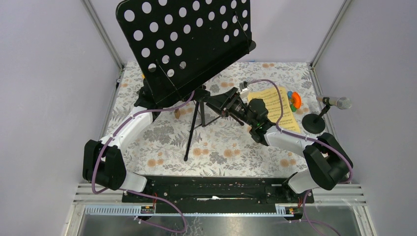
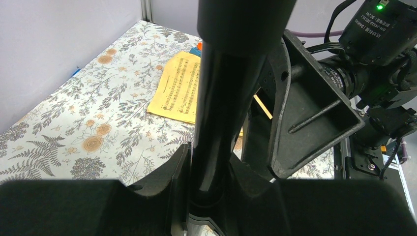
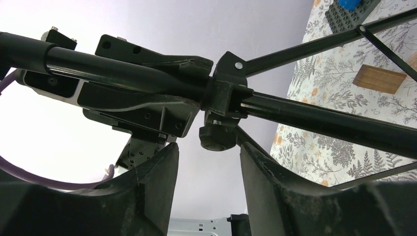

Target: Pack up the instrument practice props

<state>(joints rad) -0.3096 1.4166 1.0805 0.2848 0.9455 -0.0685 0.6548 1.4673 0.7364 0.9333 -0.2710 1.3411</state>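
Note:
The black perforated music rack stands tilted on its tripod legs at the back middle. My left gripper is shut on the rack's upright pole; from above it is mostly hidden under the rack. My right gripper is open, its fingertips on either side of the clamp knob at the tripod collar, not pressing it. Yellow sheet-music pages lie flat to the right. A silver microphone sits on a black disc-based post at the far right.
A small orange-green-blue toy lies beside the pages. A grey-and-blue block build and a wooden block sit to the left of the tripod legs. Grey walls close in the floral table on three sides.

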